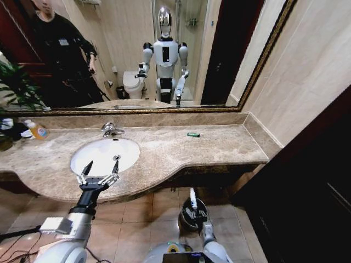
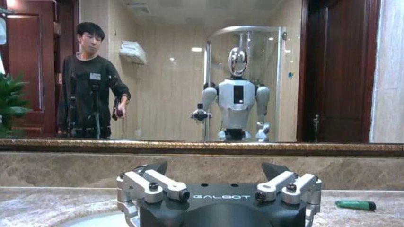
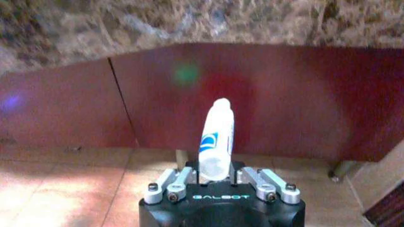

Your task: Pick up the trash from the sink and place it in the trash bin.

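Observation:
My left gripper [image 1: 97,172] hangs open over the front rim of the white oval sink [image 1: 104,155], nothing between its fingers. In the left wrist view the same gripper [image 2: 215,171] is spread wide, with the basin's edge [image 2: 94,220] below it. I see no trash inside the basin. A tiny green piece [image 1: 192,134] lies on the marble counter right of the sink, also seen as the green piece [image 2: 355,204]. Low by the floor, my right gripper [image 1: 194,209] is shut on a slim white tube [image 3: 216,137] with a blue mark, just above the dark round trash bin [image 1: 192,219].
A chrome faucet [image 1: 111,130] stands behind the basin. A yellow-orange bottle [image 1: 37,130] sits at the counter's far left beside a plant [image 1: 16,87]. The mirror [image 1: 137,49] backs the beige counter [image 1: 219,148]. A dark red cabinet front [image 3: 252,104] runs under the counter, a dark door stands to the right.

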Robot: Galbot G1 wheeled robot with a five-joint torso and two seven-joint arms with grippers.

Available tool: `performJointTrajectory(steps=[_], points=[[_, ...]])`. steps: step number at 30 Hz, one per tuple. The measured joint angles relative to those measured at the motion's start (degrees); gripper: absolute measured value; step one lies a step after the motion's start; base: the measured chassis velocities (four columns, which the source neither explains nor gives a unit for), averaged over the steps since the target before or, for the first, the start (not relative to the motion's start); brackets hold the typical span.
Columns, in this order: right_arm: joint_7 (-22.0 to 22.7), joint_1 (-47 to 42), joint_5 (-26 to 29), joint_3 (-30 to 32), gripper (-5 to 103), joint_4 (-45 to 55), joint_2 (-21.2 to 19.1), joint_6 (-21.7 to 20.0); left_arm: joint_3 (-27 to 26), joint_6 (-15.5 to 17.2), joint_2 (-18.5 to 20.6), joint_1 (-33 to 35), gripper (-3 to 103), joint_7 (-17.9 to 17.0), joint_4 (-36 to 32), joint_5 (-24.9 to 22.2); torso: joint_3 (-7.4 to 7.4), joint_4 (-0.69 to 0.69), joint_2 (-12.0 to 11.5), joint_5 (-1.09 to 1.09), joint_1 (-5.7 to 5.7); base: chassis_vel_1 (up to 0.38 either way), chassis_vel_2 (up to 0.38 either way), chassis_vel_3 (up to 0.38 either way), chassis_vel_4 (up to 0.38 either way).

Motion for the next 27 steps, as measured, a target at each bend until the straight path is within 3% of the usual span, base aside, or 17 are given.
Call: performJointTrajectory(steps=[5,9,11,12,14,17,20,22,24,27], points=[[0.8,1.2,0.0,-0.2,25,-4.3,0.1,3.2,0.0,0.0,0.0,0.0,100,0.0,0.0,0.0,0.0,0.0,0.0,0.0,0.0,0.0,0.0,0.0,0.0],[2.4,1.9,0.0,-0.2,41,-6.3,1.1,3.8,0.0,0.0,0.0,0.0,100,0.0,0.0,0.0,0.0,0.0,0.0,0.0,0.0,0.0,0.0,0.0,0.0],[3.1,2.1,0.0,-0.3,41,-7.0,1.4,4.1,0.0,0.0,0.0,0.0,100,0.0,0.0,0.0,0.0,0.0,0.0,0.0,0.0,0.0,0.0,0.0,0.0],[3.6,2.3,0.0,-0.3,53,-7.5,1.6,4.4,0.0,0.0,0.0,0.0,100,0.0,0.0,0.0,0.0,0.0,0.0,0.0,0.0,0.0,0.0,0.0,0.0],[3.8,2.4,0.0,-0.4,64,-7.8,1.7,4.7,0.0,0.0,0.0,0.0,100,0.0,0.0,0.0,0.0,0.0,0.0,0.0,0.0,0.0,0.0,0.0,0.0],[3.8,2.3,0.0,-0.4,70,-7.9,1.6,5.0,0.0,0.0,0.0,0.0,100,0.0,0.0,0.0,0.0,0.0,0.0,0.0,0.0,0.0,0.0,0.0,0.0],[3.8,2.2,-0.1,-0.5,86,-8.0,1.4,5.2,0.0,0.0,0.0,0.0,100,0.0,0.0,0.0,0.0,0.0,0.0,0.0,0.0,0.0,0.0,0.0,0.0],[3.8,2.1,-0.1,-0.5,86,-8.0,1.3,5.3,0.0,0.0,0.0,0.0,100,0.0,0.0,0.0,0.0,0.0,0.0,0.0,0.0,0.0,0.0,0.0,0.0],[3.8,1.9,-0.1,-0.5,96,-7.9,1.1,5.4,0.0,0.0,0.0,0.0,100,0.0,0.0,0.0,0.0,0.0,0.0,0.0,0.0,0.0,0.0,0.0,0.0],[3.8,1.9,0.0,-0.5,100,-7.8,1.1,5.4,0.0,0.0,0.0,0.0,100,0.0,0.0,0.0,0.0,0.0,0.0,0.0,0.0,0.0,0.0,0.0,0.0]])
